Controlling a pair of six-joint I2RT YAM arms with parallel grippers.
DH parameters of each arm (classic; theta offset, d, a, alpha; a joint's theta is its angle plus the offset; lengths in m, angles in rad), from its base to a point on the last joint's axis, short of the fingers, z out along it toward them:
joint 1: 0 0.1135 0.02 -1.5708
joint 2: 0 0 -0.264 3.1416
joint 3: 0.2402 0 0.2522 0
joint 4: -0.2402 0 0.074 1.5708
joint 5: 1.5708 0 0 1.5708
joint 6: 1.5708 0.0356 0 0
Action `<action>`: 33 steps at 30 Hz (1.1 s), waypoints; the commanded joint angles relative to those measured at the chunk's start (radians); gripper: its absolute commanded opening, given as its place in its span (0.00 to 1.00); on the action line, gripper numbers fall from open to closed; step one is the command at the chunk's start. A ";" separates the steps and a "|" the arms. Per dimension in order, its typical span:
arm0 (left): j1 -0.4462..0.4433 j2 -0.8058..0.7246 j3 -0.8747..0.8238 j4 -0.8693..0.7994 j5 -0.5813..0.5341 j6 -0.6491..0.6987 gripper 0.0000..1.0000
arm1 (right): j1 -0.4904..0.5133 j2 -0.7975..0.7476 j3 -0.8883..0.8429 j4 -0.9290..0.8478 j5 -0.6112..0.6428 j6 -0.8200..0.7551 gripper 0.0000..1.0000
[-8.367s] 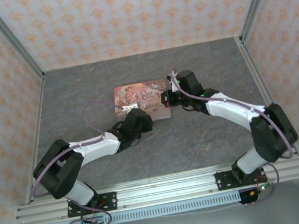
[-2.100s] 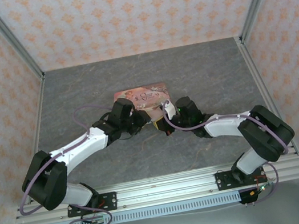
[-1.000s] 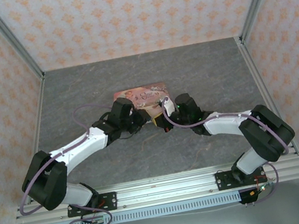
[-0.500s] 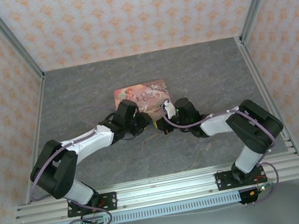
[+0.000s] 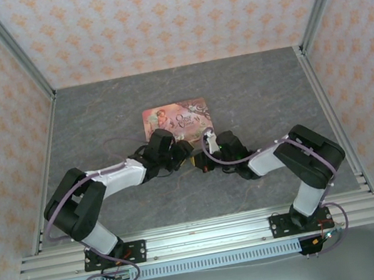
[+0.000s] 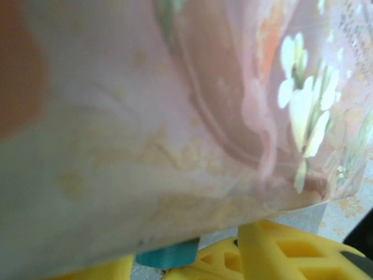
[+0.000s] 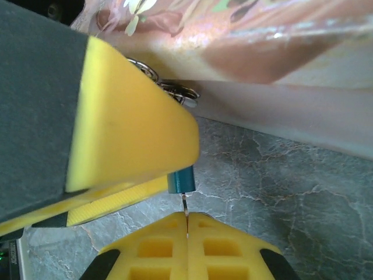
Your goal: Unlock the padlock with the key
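A small teal padlock [image 7: 182,179] sits loose between the yellow fingers [image 7: 128,116] of my left gripper [image 5: 177,156]. In the left wrist view the padlock [image 6: 167,255] shows low between that gripper's [image 6: 182,263] pads, under the tin. My right gripper [image 7: 186,220] is shut on a thin metal key [image 7: 185,207]. The key's blade runs straight up into the bottom of the padlock. From above, the right gripper [image 5: 207,159] meets the left one tip to tip, and the padlock is too small to make out there.
The pink illustrated tin [image 5: 177,119] lies flat just behind the two grippers, and its side [image 7: 274,41] looms close above them. Small metal rings [image 7: 170,88] hang beside the left finger. The grey stone-patterned tabletop [image 5: 96,120] is bounded by metal frame posts and papered walls.
The right gripper has drawn back toward the near edge, away from the tin, coming tip to tip with the left one. Both elbows have folded in closer. The tin now lies mostly uncovered.
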 commanded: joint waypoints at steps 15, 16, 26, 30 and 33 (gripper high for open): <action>0.031 -0.152 -0.186 0.210 -0.055 -0.171 0.61 | 0.010 0.001 -0.003 0.102 0.003 0.306 0.00; 0.030 -0.149 -0.184 0.214 -0.052 -0.171 0.59 | 0.010 0.004 -0.001 0.104 0.000 0.319 0.00; 0.026 -0.081 -0.181 0.275 -0.032 -0.208 0.45 | 0.010 0.022 0.006 0.118 -0.018 0.378 0.00; 0.020 -0.055 -0.163 0.285 -0.028 -0.213 0.42 | 0.010 0.026 0.009 0.114 -0.021 0.387 0.00; 0.016 -0.041 -0.160 0.302 -0.027 -0.222 0.40 | 0.010 0.028 0.009 0.112 -0.020 0.393 0.00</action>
